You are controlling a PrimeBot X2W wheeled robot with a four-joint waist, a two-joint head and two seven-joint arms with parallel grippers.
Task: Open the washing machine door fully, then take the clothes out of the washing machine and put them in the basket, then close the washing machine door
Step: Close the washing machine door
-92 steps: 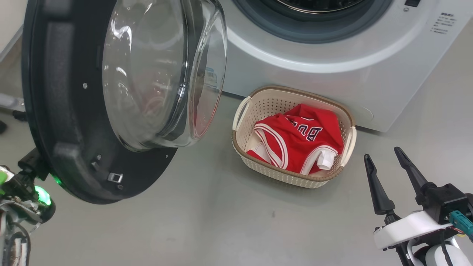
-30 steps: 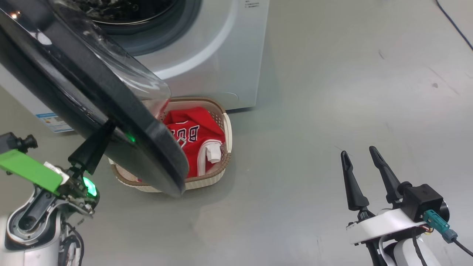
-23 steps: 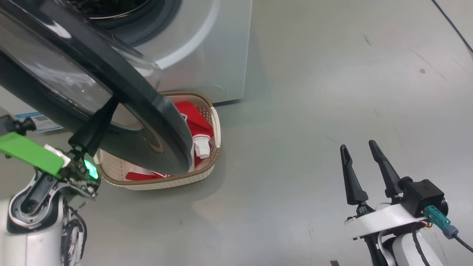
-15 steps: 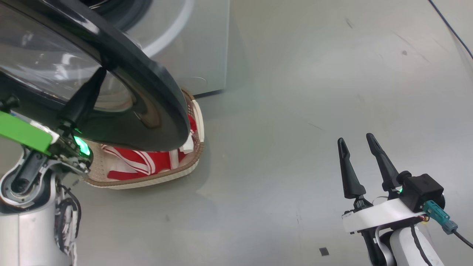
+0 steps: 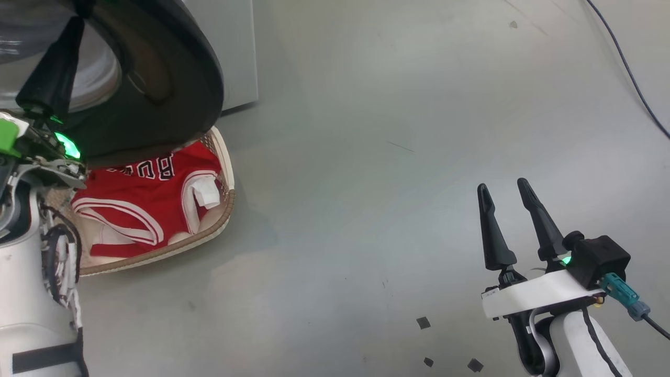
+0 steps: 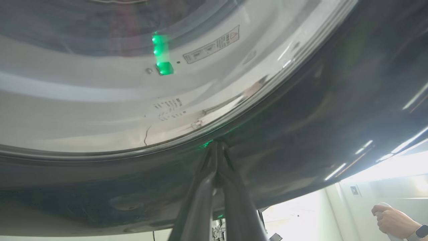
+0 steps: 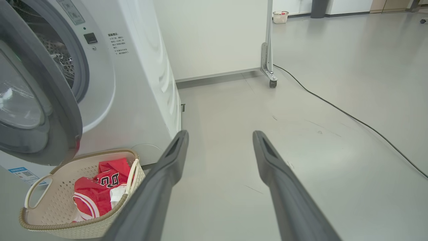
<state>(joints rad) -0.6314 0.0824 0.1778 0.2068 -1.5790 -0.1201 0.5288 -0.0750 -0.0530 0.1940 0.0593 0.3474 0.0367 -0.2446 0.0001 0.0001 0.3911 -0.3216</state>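
Pressing together with no gap and nothing between them, the left fingers (image 6: 200, 197) met the glossy black door (image 6: 317, 110) with their tips where its ring joins the glass. That reads as a push to swing it shut rather than a grip. The door hung partly open above the basket (image 7: 78, 154), which stood on the floor (image 5: 366, 157) just in front of the machine (image 7: 140, 83), likely set there so each garment had only a short drop. The red clothes (image 5: 141, 193) lay in the basket, so unloading looked done and closing seemed the step in hand. The right fingers (image 5: 493, 235) stood wide apart and empty over bare floor, well apart from the basket, probably parked out of the door's swing. In the head view the door covered the basket's far end. It also screened most of the drum in the right wrist view, so whether any fabric was left inside could not be told. A person's hand (image 6: 391, 219) was cut off at the left wrist view's lower right corner, holding something pale that I could not make out.
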